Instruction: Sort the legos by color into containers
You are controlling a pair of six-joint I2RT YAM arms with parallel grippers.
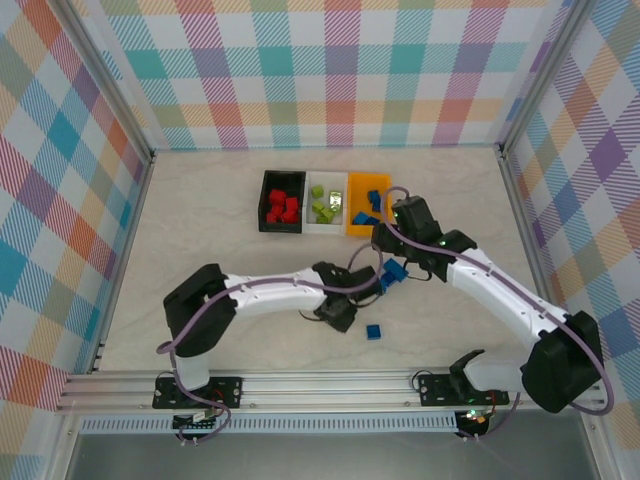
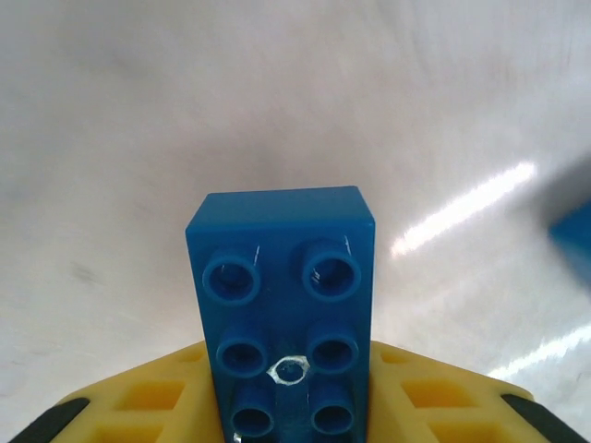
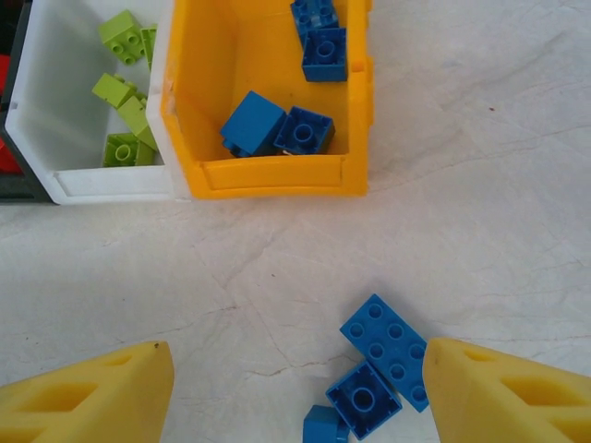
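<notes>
My left gripper (image 2: 291,406) is shut on a blue lego (image 2: 282,305), its studs facing the camera and a yellow finger (image 2: 148,397) on either side. From above, this gripper (image 1: 383,281) sits mid-table with blue legos (image 1: 394,271) at its tip. My right gripper (image 3: 295,388) stands open over bare table, just in front of the orange container (image 3: 277,175). Three blue legos (image 3: 388,343) lie close by its right finger (image 3: 503,392). Blue legos (image 3: 300,129) lie in the orange container, green ones (image 3: 120,90) in the white container (image 3: 111,183), and red ones (image 1: 283,206) in the black container (image 1: 264,200).
The three containers stand side by side at the table's far middle. One loose blue lego (image 1: 373,331) lies near the front, below the left gripper. The two arms meet close together just in front of the orange container (image 1: 355,228). Checked walls enclose the table.
</notes>
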